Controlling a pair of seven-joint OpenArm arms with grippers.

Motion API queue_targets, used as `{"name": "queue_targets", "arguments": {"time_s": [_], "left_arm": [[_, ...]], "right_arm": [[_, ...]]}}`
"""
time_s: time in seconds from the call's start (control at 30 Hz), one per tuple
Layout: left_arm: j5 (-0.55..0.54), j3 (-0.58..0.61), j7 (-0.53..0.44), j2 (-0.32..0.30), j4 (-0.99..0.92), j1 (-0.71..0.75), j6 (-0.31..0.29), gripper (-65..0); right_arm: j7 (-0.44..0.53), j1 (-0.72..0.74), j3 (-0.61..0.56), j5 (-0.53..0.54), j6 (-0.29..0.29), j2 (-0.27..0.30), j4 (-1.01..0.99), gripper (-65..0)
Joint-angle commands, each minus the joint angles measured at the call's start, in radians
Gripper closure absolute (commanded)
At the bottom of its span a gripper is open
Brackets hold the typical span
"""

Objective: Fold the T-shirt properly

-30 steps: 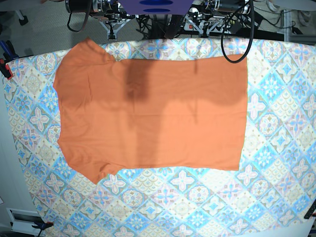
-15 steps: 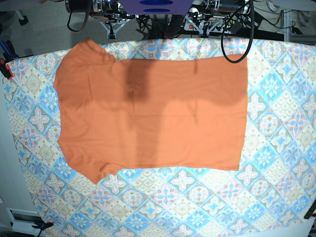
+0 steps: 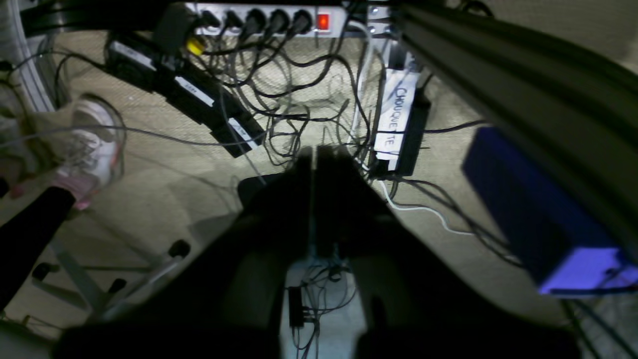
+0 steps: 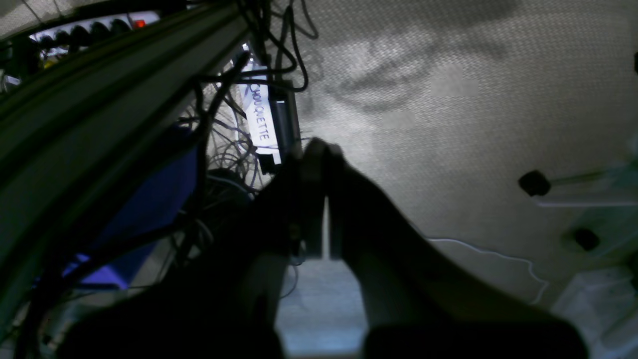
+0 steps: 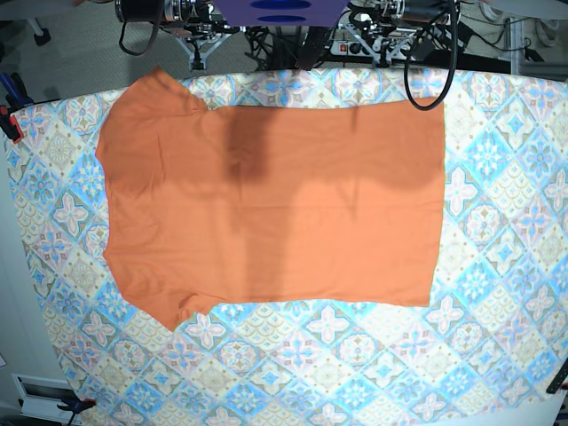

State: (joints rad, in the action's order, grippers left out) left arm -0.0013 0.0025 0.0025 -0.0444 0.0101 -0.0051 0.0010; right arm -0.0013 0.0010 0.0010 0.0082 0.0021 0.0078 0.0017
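The orange T-shirt (image 5: 275,204) lies flat and spread out on the tile-patterned cloth (image 5: 497,222), with its sleeves at the left and its hem at the right. No gripper touches it. In the base view both my grippers show at the top edge. In the left wrist view my left gripper (image 3: 315,149) is shut and empty, pointing at the floor behind the table. In the right wrist view my right gripper (image 4: 321,145) is shut and empty, also over the floor.
A black cable loop (image 5: 430,80) hangs over the shirt's top right corner. Behind the table are a power strip (image 3: 259,20), tangled cables, a blue box (image 3: 538,224) and a person's shoe (image 3: 92,139).
The arm parts and the cable loop at the top edge have shifted slightly. The T-shirt has not moved.
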Motion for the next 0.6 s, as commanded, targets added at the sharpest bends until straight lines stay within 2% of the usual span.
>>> {"name": "queue_targets", "arguments": {"time_s": [0.0, 0.07, 0.23, 0.57], "left_arm": [[-0.003, -0.002, -0.003, 0.001, 0.000, 0.001, 0.001, 0.0], [-0.001, -0.002, -0.003, -0.015, 0.000, 0.001, 0.001, 0.0], [0.004, -0.003, -0.016, -0.022, 0.000, 0.027, 0.000, 0.0], [-0.003, -0.003, -0.186, -0.024, -0.005, 0.115, -0.002, 0.0]], "right_arm": [[-0.001, -0.014, 0.001, 0.002, -0.003, 0.007, -0.002, 0.0], [0.001, -0.028, 0.009, 0.002, -0.007, 0.008, -0.002, 0.0], [0.037, -0.063, 0.113, 0.002, -0.009, 0.028, 0.002, 0.0], [0.086, -0.115, 0.130, 0.000, -0.009, 0.036, 0.007, 0.0]]}}
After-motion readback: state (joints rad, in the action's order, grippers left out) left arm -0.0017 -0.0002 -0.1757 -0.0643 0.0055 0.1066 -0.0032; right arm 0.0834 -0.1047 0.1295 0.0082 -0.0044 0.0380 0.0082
